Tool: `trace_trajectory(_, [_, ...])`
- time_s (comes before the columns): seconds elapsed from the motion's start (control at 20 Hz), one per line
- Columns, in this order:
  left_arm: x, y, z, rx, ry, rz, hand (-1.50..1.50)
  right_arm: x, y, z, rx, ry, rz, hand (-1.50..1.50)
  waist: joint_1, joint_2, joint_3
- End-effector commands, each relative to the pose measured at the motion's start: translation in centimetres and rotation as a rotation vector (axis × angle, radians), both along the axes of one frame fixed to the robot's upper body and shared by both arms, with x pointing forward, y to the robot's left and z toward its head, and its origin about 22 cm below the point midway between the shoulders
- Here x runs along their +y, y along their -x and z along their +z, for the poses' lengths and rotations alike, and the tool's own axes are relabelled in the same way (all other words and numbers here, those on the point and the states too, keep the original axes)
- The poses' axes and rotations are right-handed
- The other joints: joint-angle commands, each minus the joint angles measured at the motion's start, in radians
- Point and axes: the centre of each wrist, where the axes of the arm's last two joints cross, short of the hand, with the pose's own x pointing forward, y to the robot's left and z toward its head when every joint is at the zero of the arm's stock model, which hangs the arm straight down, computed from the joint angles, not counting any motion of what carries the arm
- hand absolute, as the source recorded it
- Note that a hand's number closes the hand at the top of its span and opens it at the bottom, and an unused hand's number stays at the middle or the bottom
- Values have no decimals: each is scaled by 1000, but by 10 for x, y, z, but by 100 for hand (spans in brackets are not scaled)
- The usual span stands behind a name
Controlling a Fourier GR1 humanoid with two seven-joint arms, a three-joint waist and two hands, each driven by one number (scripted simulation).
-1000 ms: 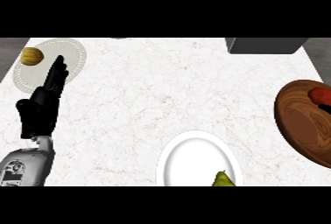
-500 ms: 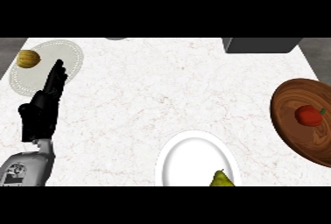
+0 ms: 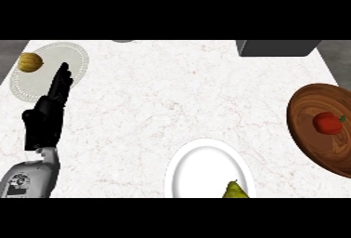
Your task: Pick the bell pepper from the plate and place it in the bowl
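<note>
Red bell pepper (image 3: pixel 328 123) sits inside the wooden bowl (image 3: pixel 308 111) already. It looks light, stiff, glossy-slick; take it round the body. Left robot hand (image 3: pixel 48 111), far from the bowl, rests with straight fingers.

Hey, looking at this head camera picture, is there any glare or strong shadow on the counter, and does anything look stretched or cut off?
Head view: even light, no glare on the white counter. No strong shadows. The wooden bowl holding the red bell pepper looks taller than wide and is cut by the right edge. The white plate and pear are cut at the bottom.
</note>
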Motion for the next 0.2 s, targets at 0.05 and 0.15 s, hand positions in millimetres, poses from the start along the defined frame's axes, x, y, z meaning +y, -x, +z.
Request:
trace_trajectory(0.05, [29, -16, 16, -2, 12, -6, 0, 2, 32, -11, -46, -13, 49, -150, -2, 1, 0])
trace_trajectory(0.15, [0, -9, -7, 1, 3, -14, 0, 9, 45, -10, -52, -15, 62, -150, -4, 0, -1])
